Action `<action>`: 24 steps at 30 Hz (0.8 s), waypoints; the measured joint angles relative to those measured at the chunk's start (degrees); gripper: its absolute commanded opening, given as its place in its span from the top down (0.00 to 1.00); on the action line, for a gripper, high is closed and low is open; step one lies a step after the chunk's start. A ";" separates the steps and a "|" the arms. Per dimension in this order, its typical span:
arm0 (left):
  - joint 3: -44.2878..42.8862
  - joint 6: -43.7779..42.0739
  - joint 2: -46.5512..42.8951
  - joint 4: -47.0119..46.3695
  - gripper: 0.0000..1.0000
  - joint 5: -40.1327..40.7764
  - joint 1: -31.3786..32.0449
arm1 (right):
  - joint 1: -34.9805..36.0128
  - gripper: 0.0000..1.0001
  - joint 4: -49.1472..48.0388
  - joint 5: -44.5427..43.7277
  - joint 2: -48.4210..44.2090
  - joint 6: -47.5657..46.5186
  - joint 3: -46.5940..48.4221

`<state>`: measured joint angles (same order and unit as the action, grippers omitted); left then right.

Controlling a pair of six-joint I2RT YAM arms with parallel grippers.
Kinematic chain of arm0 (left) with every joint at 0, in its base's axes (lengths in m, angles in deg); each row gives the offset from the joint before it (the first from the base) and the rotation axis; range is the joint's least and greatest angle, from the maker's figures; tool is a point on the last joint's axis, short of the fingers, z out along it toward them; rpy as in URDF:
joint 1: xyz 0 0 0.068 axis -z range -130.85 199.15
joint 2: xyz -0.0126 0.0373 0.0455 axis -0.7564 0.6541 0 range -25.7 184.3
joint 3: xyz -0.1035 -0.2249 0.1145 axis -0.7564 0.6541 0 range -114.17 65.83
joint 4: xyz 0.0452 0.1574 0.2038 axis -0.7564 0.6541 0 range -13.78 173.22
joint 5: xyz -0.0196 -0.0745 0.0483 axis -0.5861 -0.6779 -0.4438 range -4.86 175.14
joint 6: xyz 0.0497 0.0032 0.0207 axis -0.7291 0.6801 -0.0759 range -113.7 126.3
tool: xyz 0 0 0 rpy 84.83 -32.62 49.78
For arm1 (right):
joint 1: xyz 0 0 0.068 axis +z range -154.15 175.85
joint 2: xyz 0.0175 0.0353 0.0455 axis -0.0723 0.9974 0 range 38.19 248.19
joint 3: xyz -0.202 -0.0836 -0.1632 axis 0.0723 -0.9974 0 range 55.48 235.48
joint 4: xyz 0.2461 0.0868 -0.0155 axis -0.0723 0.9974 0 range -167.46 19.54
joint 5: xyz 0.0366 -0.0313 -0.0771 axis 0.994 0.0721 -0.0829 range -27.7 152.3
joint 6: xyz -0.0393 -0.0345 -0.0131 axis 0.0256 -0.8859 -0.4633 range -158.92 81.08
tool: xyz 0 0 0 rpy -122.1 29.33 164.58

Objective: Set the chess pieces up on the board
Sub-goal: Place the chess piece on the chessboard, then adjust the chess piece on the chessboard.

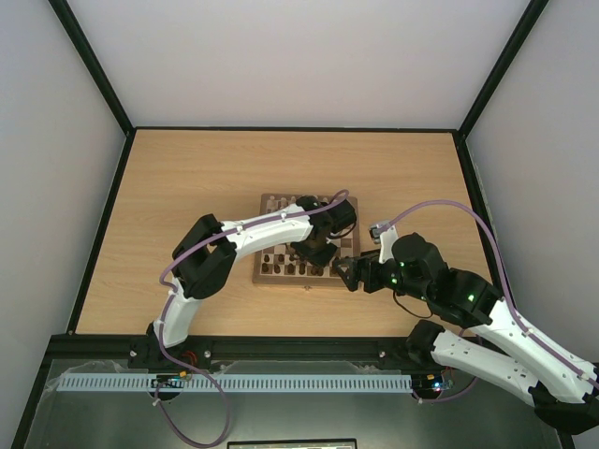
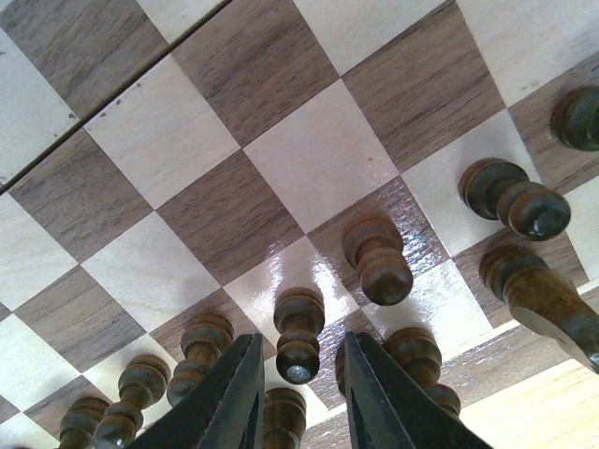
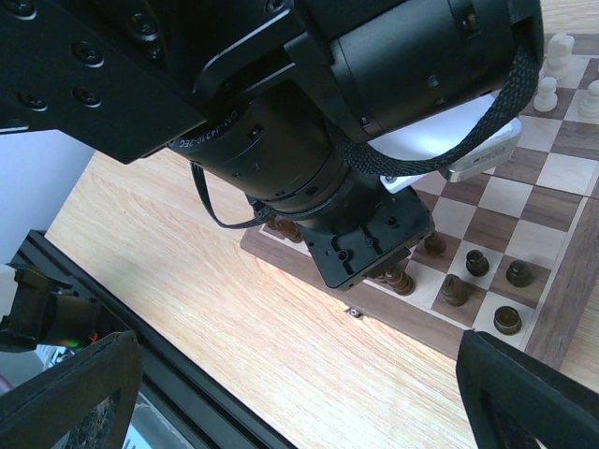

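Left hand (image 2: 299, 398): fingers spread, pinching nothing. The tips straddle the head of one dark pawn (image 2: 299, 335) without touching it. I judge it is lined up either to close on that pawn or to lift clear of it.

Right hand (image 3: 299, 407): fingers wide apart, empty, hovering above the desk (image 3: 215, 309) just off the board's near right corner. I take it as parked there so the left arm has the squares to itself.

Dark pieces (image 1: 290, 269): standing in the two nearest rows of the board (image 2: 314, 159), the home ranks on my side. The left arm hides part of them, so I cannot give a full count.

Middle rows: bare squares, as a starting layout wants.

Pale pieces (image 3: 560, 51): ranked along the far edge, facing the dark ones.
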<state>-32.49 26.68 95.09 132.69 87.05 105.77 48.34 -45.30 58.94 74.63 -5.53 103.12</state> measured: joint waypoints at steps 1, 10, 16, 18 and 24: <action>0.00 -0.02 0.00 0.00 0.72 0.00 0.00 | 0.00 0.07 -0.02 0.02 0.00 0.00 -0.04; -3.10 -0.26 0.00 0.00 0.70 0.17 -0.59 | 0.00 0.07 -0.02 0.15 0.28 -0.02 -0.24; -8.22 -0.66 -0.28 -0.42 0.68 0.74 -1.44 | 0.00 0.07 -0.07 0.13 0.35 -0.02 -0.24; -9.01 -0.70 -0.90 -0.44 0.65 0.94 -1.57 | 0.00 0.07 -0.04 0.13 0.39 -0.02 -0.24; -9.64 -0.72 -6.01 -1.09 0.59 1.68 -1.66 | 0.00 0.06 -0.04 -0.02 0.52 -0.02 -0.24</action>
<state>-42.13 25.96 89.08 131.60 88.74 104.11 48.34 -45.34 58.92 75.16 -5.56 102.87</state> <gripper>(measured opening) 0.378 0.933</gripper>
